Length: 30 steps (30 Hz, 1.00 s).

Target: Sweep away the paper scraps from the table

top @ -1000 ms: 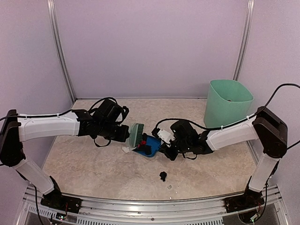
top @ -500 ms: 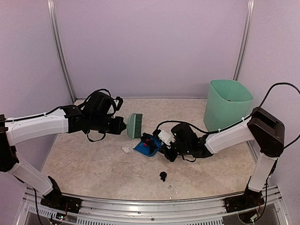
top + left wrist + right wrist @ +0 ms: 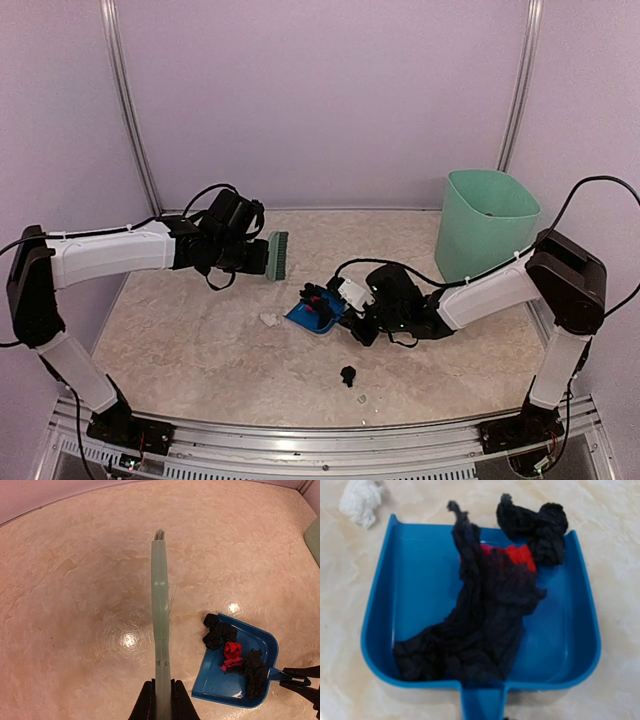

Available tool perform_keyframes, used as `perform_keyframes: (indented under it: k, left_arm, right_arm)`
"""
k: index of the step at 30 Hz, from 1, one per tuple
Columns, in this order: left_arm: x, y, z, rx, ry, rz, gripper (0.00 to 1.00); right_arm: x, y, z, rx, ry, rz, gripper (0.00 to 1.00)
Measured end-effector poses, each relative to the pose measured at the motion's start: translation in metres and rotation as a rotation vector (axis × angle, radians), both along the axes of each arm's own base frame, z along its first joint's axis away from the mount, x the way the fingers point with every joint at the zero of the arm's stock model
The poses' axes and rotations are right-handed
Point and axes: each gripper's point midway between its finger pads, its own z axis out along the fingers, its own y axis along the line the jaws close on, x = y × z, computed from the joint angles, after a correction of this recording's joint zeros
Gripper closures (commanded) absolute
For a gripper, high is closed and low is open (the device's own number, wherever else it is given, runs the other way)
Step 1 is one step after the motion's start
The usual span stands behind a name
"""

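Blue plastic dustpan (image 3: 312, 314) lies flat on the counter (image 3: 190, 350), its handle clamped in the right gripper (image 3: 350, 318). Black and red paper scraps (image 3: 485, 615) are heaped inside it. The left gripper (image 3: 161, 702) is closed on the green hand brush (image 3: 160, 605), which looks raised, up-left of the dustpan's mouth. A white scrap (image 3: 268, 319) sits just outside the dustpan's left lip. A black scrap (image 3: 348, 376) lies on the dustpan's near side, well apart. A stroke landing too close to the dustpan would likely miss the white scrap or flick it away. A hard stroke could shove the dustpan or bounce scraps out. Turning the dustpan toward the black scrap could spill the heap.
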Motion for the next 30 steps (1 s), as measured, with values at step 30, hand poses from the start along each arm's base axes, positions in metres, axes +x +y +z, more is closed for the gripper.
perform_keyframes:
  k: [30]
  left_arm:
    - [-0.038, -0.069, -0.022, -0.024, 0.110, -0.243, 0.98]
  right_arm:
    - [0.014, -0.020, -0.003, 0.101, -0.020, -0.140, 1.00]
